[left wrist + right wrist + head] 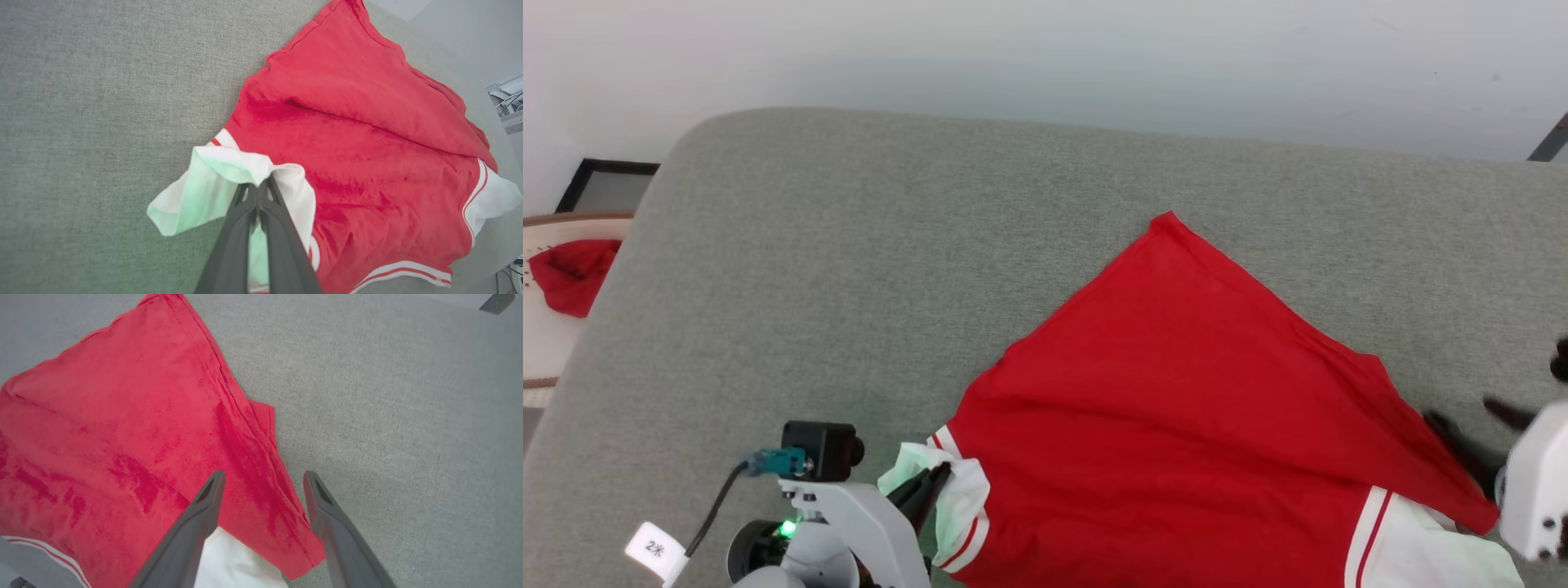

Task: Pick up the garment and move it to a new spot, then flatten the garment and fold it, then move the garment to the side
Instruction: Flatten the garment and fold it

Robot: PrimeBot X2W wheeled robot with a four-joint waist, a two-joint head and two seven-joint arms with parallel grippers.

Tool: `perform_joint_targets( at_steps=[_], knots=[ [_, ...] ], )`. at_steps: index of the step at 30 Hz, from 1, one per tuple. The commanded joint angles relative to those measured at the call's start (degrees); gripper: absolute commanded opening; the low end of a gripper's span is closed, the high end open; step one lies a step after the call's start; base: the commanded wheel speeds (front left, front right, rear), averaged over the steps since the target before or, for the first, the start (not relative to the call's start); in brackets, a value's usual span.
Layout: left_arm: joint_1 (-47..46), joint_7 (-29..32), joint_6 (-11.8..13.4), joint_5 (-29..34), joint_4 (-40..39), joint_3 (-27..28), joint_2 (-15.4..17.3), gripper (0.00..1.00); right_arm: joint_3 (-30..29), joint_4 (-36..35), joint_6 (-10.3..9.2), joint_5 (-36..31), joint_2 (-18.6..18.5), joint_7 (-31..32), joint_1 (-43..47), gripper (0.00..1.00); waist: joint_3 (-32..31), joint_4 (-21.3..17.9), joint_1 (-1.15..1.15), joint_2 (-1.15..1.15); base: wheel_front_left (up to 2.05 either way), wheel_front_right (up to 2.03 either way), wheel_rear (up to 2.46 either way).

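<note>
The garment (1176,408), a red shirt with white sleeves and striped cuffs, lies spread on the grey cushioned surface (849,245), one corner pointing away from me. My left gripper (929,482) is shut on its white left sleeve (229,171), which bunches up around the closed fingers (261,196). My right gripper (263,479) stands open just above the shirt's right edge (253,465); nothing is between its fingers. In the head view the right gripper (1474,429) sits at the right border, beside the white right sleeve (1429,547).
A small plain red cloth (572,273) lies in a pale basket at the far left, off the cushion. A white wall rises behind the cushion's far edge. Bare grey fabric stretches to the left and behind the shirt.
</note>
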Motion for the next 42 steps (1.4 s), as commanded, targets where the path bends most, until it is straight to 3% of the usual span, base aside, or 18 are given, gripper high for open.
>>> perform_joint_targets(
  at_steps=[1,11,32,42],
  knots=[
    [0.08,-0.22,0.2,0.29,-0.15,-0.05,-0.15,0.0,0.87,-0.72,0.0,-0.36,-0.23,-0.73,-1.44,1.0,0.06,0.21,0.0,-0.01,0.0,0.0,0.0],
    [-2.31,0.56,-1.3,1.14,0.37,-1.58,-2.17,0.0,10.8,3.99,0.0,-1.73,-3.71,-5.88,-14.77,1.0,1.26,4.23,0.0,-0.01,0.0,0.0,0.0],
    [-12.28,0.62,-7.65,4.33,7.19,-6.29,-12.14,0.0,32.51,38.25,-0.01,2.38,-6.76,-3.63,-44.43,1.0,10.54,17.45,0.0,-0.01,0.0,0.0,0.0],
    [-13.84,-0.35,-9.64,4.21,10.3,-7.02,-14.78,0.0,43.37,47.25,-0.01,5.64,-8.15,0.14,-49.52,1.0,12.49,20.18,0.0,-0.01,0.0,0.0,0.0]
  ],
)
